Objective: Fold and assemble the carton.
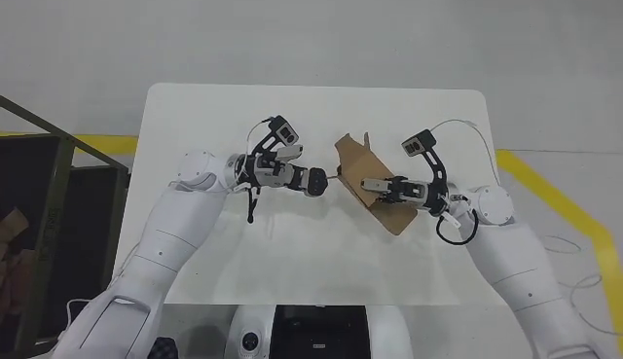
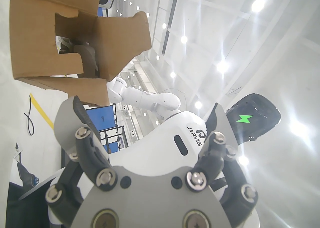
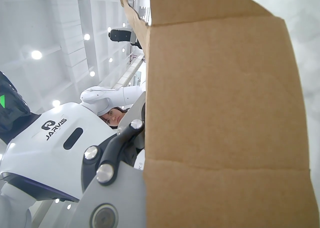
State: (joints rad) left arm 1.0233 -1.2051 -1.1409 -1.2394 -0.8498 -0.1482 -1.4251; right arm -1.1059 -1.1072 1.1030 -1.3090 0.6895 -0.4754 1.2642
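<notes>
- White tabletop (image 1: 321, 262) on a grey floor marked with yellow tape (image 1: 531, 179); the robot stands at the near edge.
- Carton (image 1: 352, 157): brown and half-erected, with its end flaps standing open. It sits right of the tabletop's centre, between the two pincers. It appears lifted clear of the surface, though contact cannot be ruled out.
- Right pincer (image 1: 375, 186): clamped on one carton wall, with one finger (image 2: 86, 56) showing inside the shell through the open end.
- Left pincer (image 1: 316, 181): fingers spread apart and holding nothing, just left of the carton and aimed at its open end. One fingertip (image 2: 80, 109) lies close under the nearest flap.
- Step in hand, as judged: closing the end flaps while the right pincer steadies the body.
- To do it well:
  - press each flap along its scored crease, not at its free tip;
  - take the smaller side flaps before the larger ones;
  - hold the right grip firm so the shell neither skews nor rotates;
  - avoid trapping the inner finger behind a closing flap.
- Contents: the carton holds nothing visible save that finger. A dark cart (image 1: 34, 189) on the floor to the left seems to carry brown cardboard scraps (image 1: 12, 225).
</notes>
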